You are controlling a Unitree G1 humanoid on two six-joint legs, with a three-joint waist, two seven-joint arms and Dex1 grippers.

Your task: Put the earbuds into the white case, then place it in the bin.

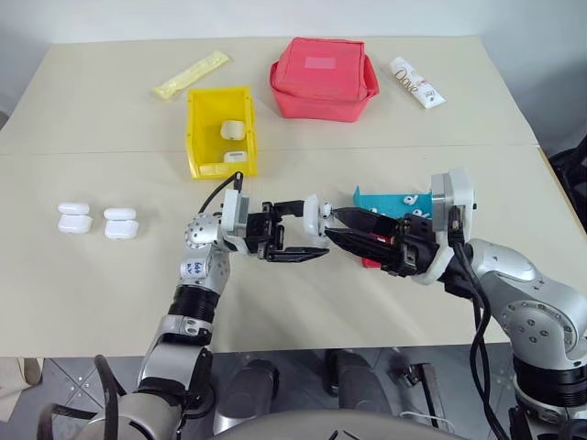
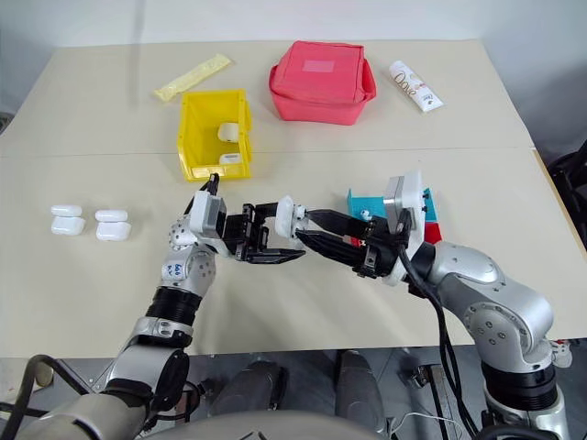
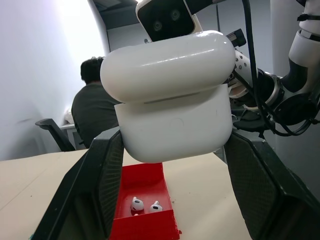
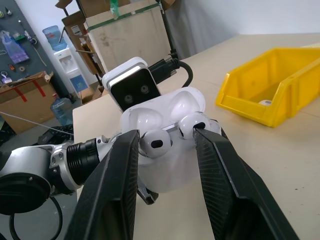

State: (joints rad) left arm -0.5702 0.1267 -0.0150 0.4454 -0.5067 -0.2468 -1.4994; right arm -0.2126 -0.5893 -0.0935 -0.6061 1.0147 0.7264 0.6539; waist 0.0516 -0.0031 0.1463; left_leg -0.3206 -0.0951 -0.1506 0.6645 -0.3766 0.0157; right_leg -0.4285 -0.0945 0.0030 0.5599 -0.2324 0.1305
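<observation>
Here, white case point(image 4: 165, 135) clamped in left fingers point(image 3: 100, 190), two earbuds point(image 4: 155, 142) seated inside, between parted right fingers point(image 4: 112, 185).

Workshop — pegboard tools point(image 4: 10, 12), stacked cardboard boxes point(image 4: 125, 30)

- The two head views look forward and down over the desk point(image 1: 92, 302) from above; the right eye sits slightly to the side, and both share the whole desk top with the bin point(image 1: 220, 131).
- The left wrist view looks along its black fingers point(image 3: 102, 185) very close at the white case point(image 3: 175, 125), facing the right arm.
- The right wrist view looks back the opposite way, close on the same case, with the bin behind.
</observation>
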